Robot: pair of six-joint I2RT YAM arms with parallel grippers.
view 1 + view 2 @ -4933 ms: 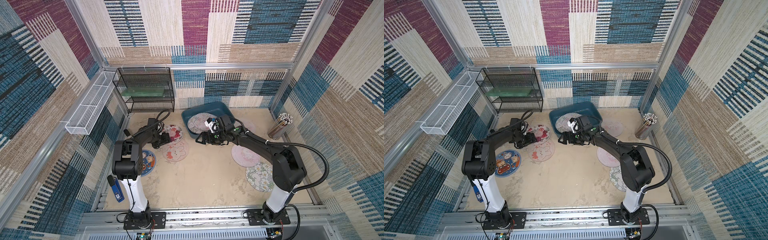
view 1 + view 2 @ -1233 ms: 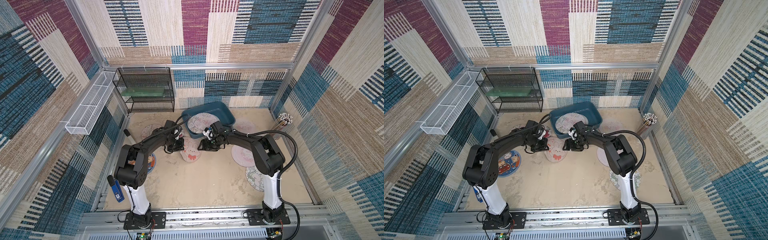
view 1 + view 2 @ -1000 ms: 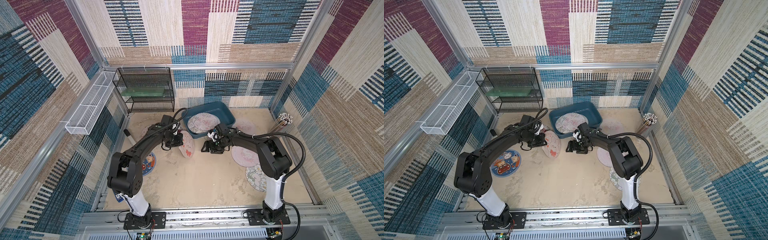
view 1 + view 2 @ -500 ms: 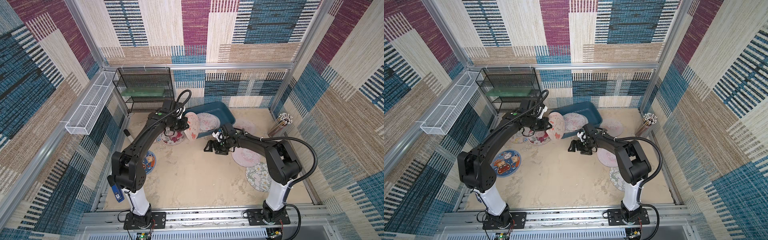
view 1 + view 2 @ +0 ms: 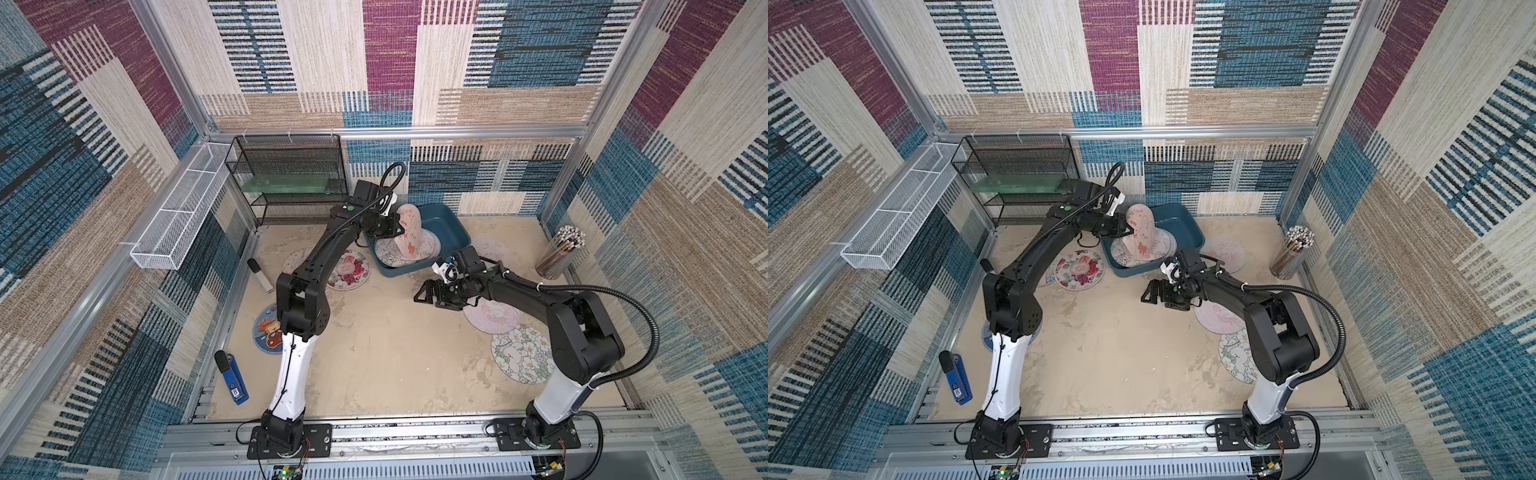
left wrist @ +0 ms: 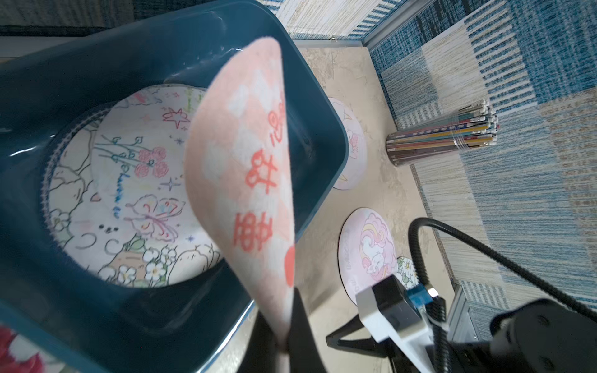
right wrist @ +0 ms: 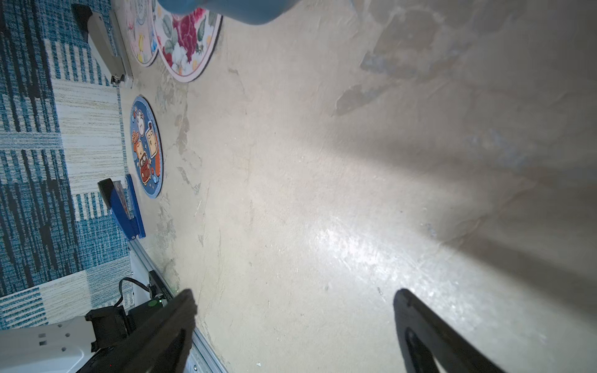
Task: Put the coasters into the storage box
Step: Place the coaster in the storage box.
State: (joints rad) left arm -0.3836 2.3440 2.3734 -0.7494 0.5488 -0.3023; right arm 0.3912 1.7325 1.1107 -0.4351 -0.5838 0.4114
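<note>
The teal storage box (image 5: pixel 453 226) (image 5: pixel 1185 222) (image 6: pixel 332 135) stands at the back with several coasters (image 5: pixel 390 257) (image 6: pixel 135 193) lying flat inside. My left gripper (image 5: pixel 397 228) (image 5: pixel 1127 230) (image 6: pixel 286 342) is shut on the edge of a pink checkered coaster (image 5: pixel 409 232) (image 5: pixel 1142 235) (image 6: pixel 248 168), which stands on edge over the box. My right gripper (image 5: pixel 424 291) (image 5: pixel 1150 293) (image 7: pixel 295 295) hangs open and holds nothing, low over bare floor in front of the box. Other coasters lie on the floor: a rose one (image 5: pixel 347 270) (image 7: pixel 187 38), a blue one (image 5: pixel 268 328) (image 7: pixel 147 145), a pink unicorn one (image 5: pixel 492 318) (image 6: pixel 368 252).
A flowered coaster (image 5: pixel 521 359) lies front right and a pale pink one (image 5: pixel 1227 253) to the right of the box. A black wire rack (image 5: pixel 291 183) and a white mesh basket (image 5: pixel 178 216) stand back left. There are a pencil cup (image 5: pixel 559 253) and a blue stapler (image 5: pixel 232 378).
My left gripper lifted the pink coaster off the floor and carried it back over the box. My right gripper opened wide and drew away to the right.
</note>
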